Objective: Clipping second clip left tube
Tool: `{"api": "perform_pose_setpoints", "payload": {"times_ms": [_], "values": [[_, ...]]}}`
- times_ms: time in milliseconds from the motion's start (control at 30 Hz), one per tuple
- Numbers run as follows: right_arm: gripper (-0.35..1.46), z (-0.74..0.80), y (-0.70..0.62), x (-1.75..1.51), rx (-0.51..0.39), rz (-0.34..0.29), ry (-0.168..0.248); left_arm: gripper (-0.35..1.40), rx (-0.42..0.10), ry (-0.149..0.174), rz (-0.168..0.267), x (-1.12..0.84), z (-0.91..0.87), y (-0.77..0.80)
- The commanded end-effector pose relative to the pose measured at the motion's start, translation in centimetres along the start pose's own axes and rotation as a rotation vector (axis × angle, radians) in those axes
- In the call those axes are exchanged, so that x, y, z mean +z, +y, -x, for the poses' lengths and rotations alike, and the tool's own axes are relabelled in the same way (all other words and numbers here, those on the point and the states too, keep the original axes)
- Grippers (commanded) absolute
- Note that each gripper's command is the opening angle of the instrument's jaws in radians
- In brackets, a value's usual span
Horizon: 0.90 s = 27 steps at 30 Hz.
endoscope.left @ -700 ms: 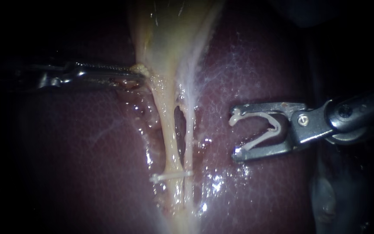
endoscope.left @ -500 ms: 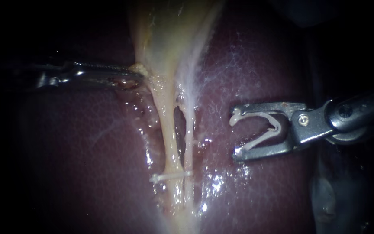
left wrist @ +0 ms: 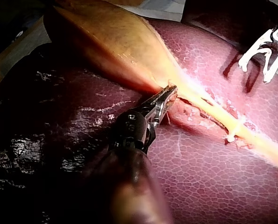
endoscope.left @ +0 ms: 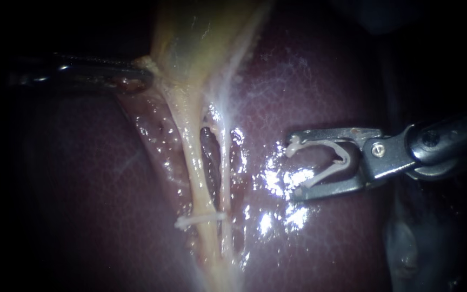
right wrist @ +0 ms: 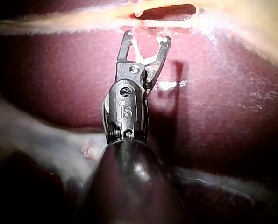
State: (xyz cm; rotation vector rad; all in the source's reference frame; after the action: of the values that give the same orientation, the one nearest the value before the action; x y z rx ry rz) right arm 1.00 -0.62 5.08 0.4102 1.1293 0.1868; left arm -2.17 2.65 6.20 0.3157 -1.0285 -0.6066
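Holds the left instrument (endoscope.left: 146, 75) level from the left, jaws clamped on the gallbladder (endoscope.left: 201, 35) at its narrowing edge. Beneath, wet dark-red liver (endoscope.left: 93, 184); beyond it, blackness. Down the middle, the left tube (endoscope.left: 193, 162), long axis near upright, leaning leftward toward the gallbladder, crossed low down by a shut clip (endoscope.left: 198, 219). Well right of the tube, the right instrument (endoscope.left: 293, 168), nearly level, jaws spread wide and gripping an open clip (endoscope.left: 344, 158), mouth facing the tube.
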Motion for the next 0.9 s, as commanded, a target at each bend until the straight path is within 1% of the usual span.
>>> {"api": "perform_pose_setpoints", "payload": {"times_ms": [33, 167, 267, 333, 500, 567, 700, 833, 900], "values": [[0.5, -0.01, -0.01, 0.03, 0.033, -0.001, -0.001, -0.35, 0.001, 0.0, 0.001, 0.02, -0.01, 0.0], [0.5, -0.04, -0.01, 0.18, 0.14, -0.02, 0.005, -0.35, 0.002, 0.0, 0.001, 0.03, -0.03, 0.01], [0.5, -0.04, -0.01, 0.33, 0.217, -0.032, 0.024, -0.35, 0.002, 0.0, 0.002, 0.03, -0.03, 0.01], [0.5, -0.03, -0.03, 0.43, 0.279, -0.043, 0.027, -0.35, 0.002, 0.0, 0.003, 0.04, -0.04, 0.0], [0.5, 0.01, -0.06, 0.7, 0.382, -0.075, 0.029, -0.35, 0.003, 0.0, 0.004, 0.04, -0.05, -0.01], [0.5, 0.03, -0.07, 0.82, 0.434, -0.092, 0.038, -0.35, 0.003, 0.0, 0.004, 0.05, -0.06, -0.01], [0.5, 0.08, -0.08, 1.0, 0.508, -0.119, 0.057, -0.35, 0.004, 0.0, 0.005, 0.06, -0.06, -0.01], [0.5, 0.16, -0.08, 1.13, 0.556, -0.14, 0.05, -0.35, 0.004, 0.0, 0.005, 0.06, -0.07, -0.01], [0.5, 0.23, -0.07, 1.19, 0.572, -0.147, 0.048, -0.35, 0.004, 0.0, 0.005, 0.07, -0.07, -0.02]]}}
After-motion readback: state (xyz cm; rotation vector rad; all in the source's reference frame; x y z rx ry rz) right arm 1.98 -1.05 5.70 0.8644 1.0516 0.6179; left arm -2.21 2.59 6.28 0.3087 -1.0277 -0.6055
